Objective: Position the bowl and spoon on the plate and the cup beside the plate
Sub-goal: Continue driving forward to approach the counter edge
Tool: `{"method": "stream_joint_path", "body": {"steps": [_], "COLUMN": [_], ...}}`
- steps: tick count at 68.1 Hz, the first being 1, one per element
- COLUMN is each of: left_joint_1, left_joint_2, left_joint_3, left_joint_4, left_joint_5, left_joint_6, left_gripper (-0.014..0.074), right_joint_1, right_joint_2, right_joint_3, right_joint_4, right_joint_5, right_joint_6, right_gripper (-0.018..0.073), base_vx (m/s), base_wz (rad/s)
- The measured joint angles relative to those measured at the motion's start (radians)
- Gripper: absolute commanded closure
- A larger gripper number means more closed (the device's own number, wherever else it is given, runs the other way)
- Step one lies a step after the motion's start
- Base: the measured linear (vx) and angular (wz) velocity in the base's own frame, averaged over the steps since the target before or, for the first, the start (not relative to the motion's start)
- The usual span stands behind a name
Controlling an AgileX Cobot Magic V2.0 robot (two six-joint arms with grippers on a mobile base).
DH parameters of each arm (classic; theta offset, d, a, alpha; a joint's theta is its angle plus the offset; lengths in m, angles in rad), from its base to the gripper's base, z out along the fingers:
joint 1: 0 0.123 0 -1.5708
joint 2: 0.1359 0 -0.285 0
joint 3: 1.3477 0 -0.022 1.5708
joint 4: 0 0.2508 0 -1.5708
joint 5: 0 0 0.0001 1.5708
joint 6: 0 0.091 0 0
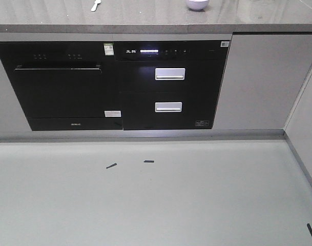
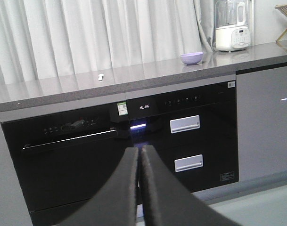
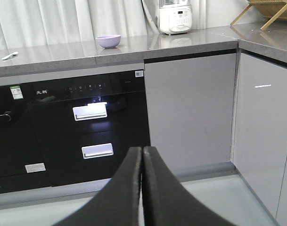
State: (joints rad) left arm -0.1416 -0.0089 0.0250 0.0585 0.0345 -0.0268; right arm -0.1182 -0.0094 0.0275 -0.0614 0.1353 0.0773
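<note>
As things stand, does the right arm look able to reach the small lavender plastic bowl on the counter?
Probably not yet: the right pincer is shut and low before the cabinet fronts, well short of the lavender plastic bowl on the grey countertop, though nothing blocks it.

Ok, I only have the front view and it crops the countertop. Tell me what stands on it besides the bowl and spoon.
Observer: A white appliance stands to the right of the bowl in both wrist views, in front of the curtain.
Operator: Give me both gripper states.
Observer: The left gripper and the right gripper are both shut, holding nothing.
Operator: Now find me the plate and cup.
Observer: Neither appears in any view. The only other item is a wooden rack at the far right of the counter, partly out of frame.
</note>
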Motion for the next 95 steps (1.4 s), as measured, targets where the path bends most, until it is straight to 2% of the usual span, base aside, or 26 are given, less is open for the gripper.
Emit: {"method": "stream_joint_path", "body": {"steps": [95], "left_joint_1": [0.0], "left_joint_2": [0.0], "left_joint_3": [0.0], "left_joint_4": [0.0], "left_joint_5": [0.0], "left_joint_6": [0.0], "left_gripper": [0.0602], "right_joint_1": [0.0], "right_joint_2": [0.0], "right_joint_3": [0.0], "right_joint_4": [0.0], "right_joint_5": [0.0], "right_joint_6": [0.0], "right_gripper": [0.0564], "base_vx": [0.08], "base_wz": [-0.01]}}
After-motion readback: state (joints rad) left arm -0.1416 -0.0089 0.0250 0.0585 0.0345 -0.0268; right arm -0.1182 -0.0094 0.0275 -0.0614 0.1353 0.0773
